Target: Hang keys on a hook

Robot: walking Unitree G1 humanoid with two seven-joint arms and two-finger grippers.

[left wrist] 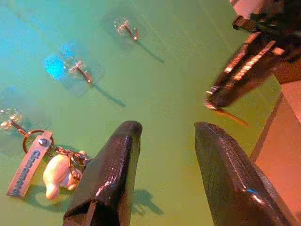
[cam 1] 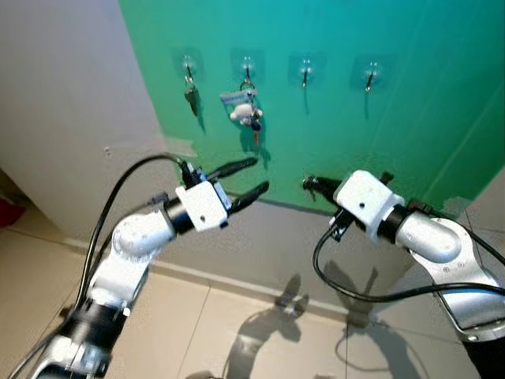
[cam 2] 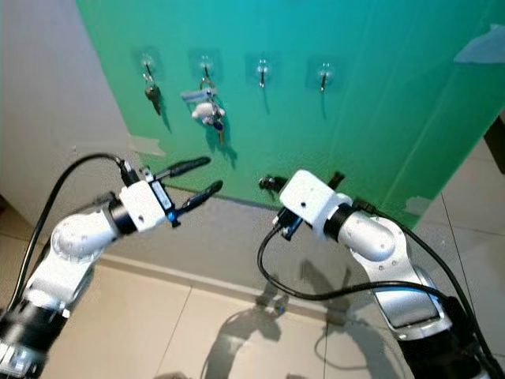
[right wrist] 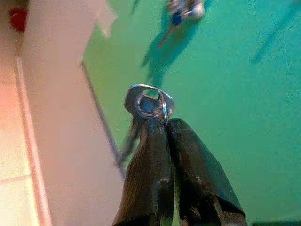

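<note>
A green board (cam 1: 379,142) carries a row of clear stick-on hooks. A dark key (cam 1: 192,99) hangs on the leftmost hook. A keychain (cam 1: 246,106) with a white plush and a blue tag hangs on the second hook. The third hook (cam 1: 305,73) and fourth hook (cam 1: 369,76) are bare. My right gripper (cam 1: 309,184) is below the third hook, shut on a silver key ring (right wrist: 148,103) with its key hanging underneath. My left gripper (cam 1: 259,175) stands open below the keychain, nothing between its fingers (left wrist: 117,160).
A grey wall (cam 1: 71,110) adjoins the board on the left, with a baseboard and beige tile floor (cam 1: 197,332) below. Black cables loop from both wrists. A red object (cam 1: 6,212) lies on the floor at far left.
</note>
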